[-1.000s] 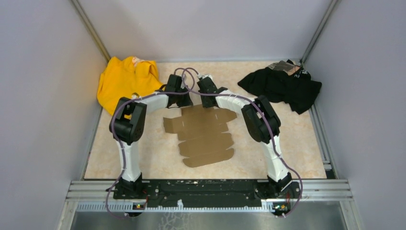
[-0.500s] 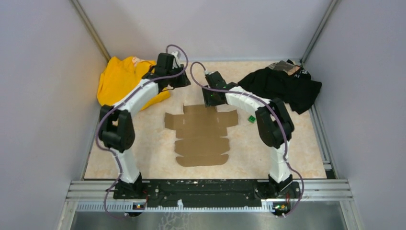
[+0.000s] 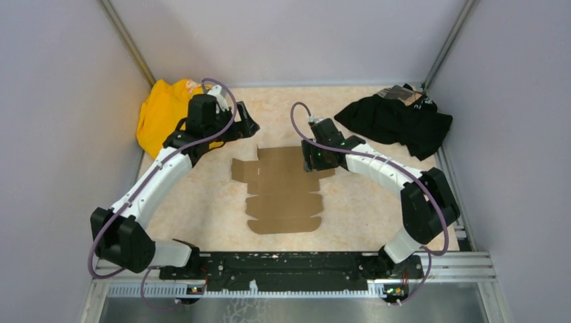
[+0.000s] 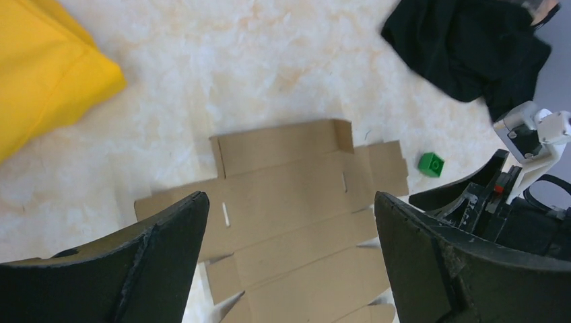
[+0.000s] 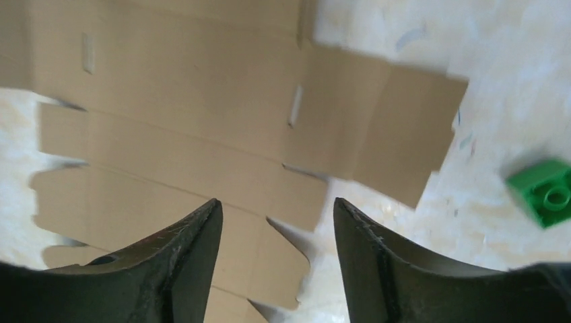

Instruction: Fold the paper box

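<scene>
The paper box point(image 3: 283, 188) is a flat brown die-cut sheet lying unfolded in the middle of the table, also seen in the left wrist view point(image 4: 283, 158) and the right wrist view point(image 5: 188, 87). My left gripper point(image 3: 248, 126) hangs beyond the sheet's far left corner, apart from it. Its jaws point(image 4: 289, 196) are wide open with nothing between them. My right gripper point(image 3: 314, 160) is over the sheet's far right flap. It is open point(image 5: 276, 202) and holds nothing. Whether it touches the cardboard I cannot tell.
A yellow garment point(image 3: 165, 111) lies at the far left and a black garment point(image 3: 397, 121) at the far right. A small green cube point(image 5: 547, 192) sits on the table just right of the sheet. Grey walls close in the table on three sides.
Both grippers were shut at the sheet's far edge and have let go and opened. The left arm swung back to the left, the right moved over the right flap. The sheet now lies straighter.
</scene>
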You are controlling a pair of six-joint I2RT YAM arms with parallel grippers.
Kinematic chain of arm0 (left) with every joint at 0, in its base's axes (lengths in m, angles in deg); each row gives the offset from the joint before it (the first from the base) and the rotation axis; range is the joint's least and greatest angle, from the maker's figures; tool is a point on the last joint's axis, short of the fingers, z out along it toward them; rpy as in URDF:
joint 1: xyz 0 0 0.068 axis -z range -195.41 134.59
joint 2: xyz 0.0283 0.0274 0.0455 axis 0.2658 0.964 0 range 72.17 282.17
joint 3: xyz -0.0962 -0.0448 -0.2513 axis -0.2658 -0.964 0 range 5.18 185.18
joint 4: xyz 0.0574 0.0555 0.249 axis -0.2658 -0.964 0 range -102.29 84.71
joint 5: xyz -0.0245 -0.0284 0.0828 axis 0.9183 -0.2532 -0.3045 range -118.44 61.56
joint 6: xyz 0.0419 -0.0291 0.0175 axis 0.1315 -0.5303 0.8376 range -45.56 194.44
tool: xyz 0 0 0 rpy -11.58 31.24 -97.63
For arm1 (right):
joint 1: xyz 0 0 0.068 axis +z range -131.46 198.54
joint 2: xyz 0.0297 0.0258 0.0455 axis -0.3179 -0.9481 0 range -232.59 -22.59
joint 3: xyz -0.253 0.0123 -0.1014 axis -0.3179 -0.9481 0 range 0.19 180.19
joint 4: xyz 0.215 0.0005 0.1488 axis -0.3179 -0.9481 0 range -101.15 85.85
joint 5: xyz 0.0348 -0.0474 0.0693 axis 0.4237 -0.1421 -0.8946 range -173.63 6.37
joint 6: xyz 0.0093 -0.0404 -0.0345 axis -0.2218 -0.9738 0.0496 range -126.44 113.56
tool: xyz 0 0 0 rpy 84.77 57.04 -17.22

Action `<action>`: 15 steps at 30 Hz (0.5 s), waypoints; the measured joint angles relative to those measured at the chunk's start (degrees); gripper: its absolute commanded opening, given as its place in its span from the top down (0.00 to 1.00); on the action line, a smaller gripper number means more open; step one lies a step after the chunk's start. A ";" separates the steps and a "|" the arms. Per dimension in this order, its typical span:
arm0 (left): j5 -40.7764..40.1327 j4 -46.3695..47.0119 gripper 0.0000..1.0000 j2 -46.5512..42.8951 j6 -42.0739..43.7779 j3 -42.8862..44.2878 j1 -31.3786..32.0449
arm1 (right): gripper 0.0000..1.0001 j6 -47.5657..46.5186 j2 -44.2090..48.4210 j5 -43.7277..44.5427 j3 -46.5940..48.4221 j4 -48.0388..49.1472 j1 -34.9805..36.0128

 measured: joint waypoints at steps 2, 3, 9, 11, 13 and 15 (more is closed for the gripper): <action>0.55 -0.17 0.02 -0.11 -0.46 -2.16 -0.02 | 0.63 0.87 0.02 1.05 -3.15 -1.62 0.00; 1.49 0.24 0.02 -0.50 -0.74 -3.96 -0.02 | 0.64 1.14 0.07 1.53 -4.22 -2.34 0.00; 3.76 -0.90 0.11 -3.32 -1.60 -11.96 1.25 | 0.79 2.05 5.55 6.08 -8.81 -4.46 0.00; 3.67 -0.98 0.23 -4.98 -1.68 -14.40 1.97 | 0.83 2.34 7.43 8.00 -9.01 -4.94 -0.07; 3.58 -0.94 0.46 -7.04 -1.84 -16.87 2.29 | 0.83 2.71 8.13 9.29 -8.98 -5.18 -0.09; 3.15 -1.18 0.63 -8.81 -2.16 -18.80 2.40 | 0.83 3.17 8.46 10.01 -9.35 -5.57 -0.11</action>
